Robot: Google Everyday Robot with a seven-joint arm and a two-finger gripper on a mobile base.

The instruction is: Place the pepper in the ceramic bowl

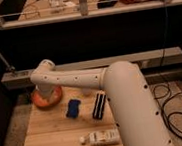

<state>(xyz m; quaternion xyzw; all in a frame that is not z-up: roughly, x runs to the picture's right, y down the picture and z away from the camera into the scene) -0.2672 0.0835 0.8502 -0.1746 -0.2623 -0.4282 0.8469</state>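
The ceramic bowl (pixel 39 101) is round, shallow and orange, and sits at the back left of the wooden table (pixel 52 138). My white arm reaches from the lower right across the table, bends at its elbow and points down over the bowl. The gripper (pixel 47 95) is at the arm's end, low over the middle of the bowl and hiding the bowl's inside. The pepper does not show; it is hidden or out of view.
A blue pad (pixel 73 108) lies right of the bowl, with a black ribbed object (pixel 99 105) beside it. A white bottle (pixel 100 137) lies on its side near the front edge. A shelf rail (pixel 148 56) runs behind the table. Cables (pixel 180 111) lie on the floor at right.
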